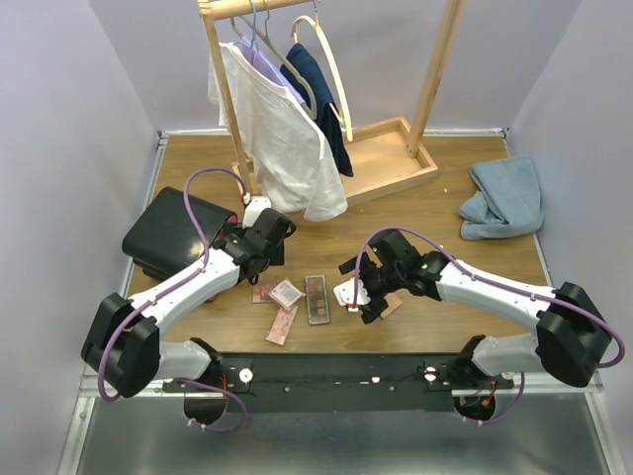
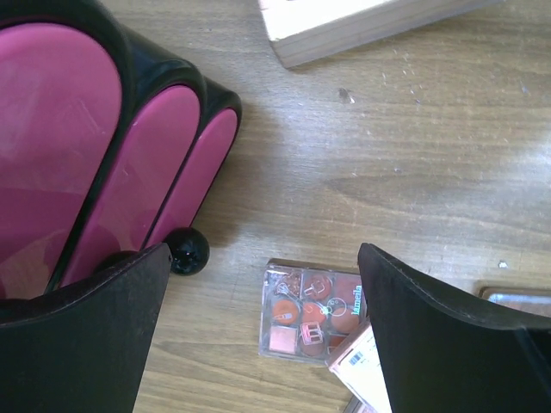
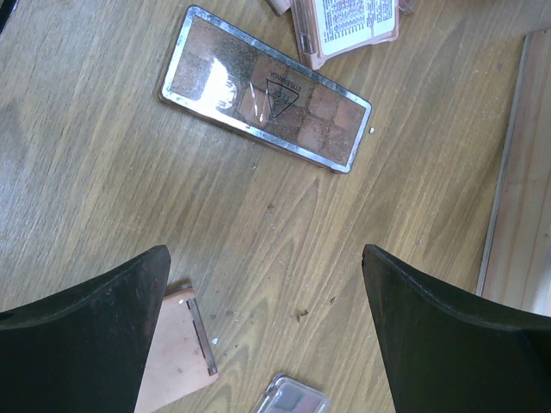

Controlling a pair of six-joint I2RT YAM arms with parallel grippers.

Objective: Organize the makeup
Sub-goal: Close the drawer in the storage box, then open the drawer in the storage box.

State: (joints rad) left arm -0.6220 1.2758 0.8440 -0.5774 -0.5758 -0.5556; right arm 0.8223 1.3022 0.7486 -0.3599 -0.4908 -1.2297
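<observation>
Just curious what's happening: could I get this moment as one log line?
left gripper: open, over clear compact by pink-drawer case | right gripper: open, empty, over table near long palette

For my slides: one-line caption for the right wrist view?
Open right gripper above the wooden table, a long brown eyeshadow palette lying ahead of it.

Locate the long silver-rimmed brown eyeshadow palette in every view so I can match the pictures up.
Top external: the brown palette lies just below centre, long side running away from the camera.
Left wrist: only a silver-rimmed corner shows at the right edge, probably it.
Right wrist: upper middle, slanting down to the right.
Shared landmark: the pink label-backed box close beside it, apparently the same one in all three views.
</observation>
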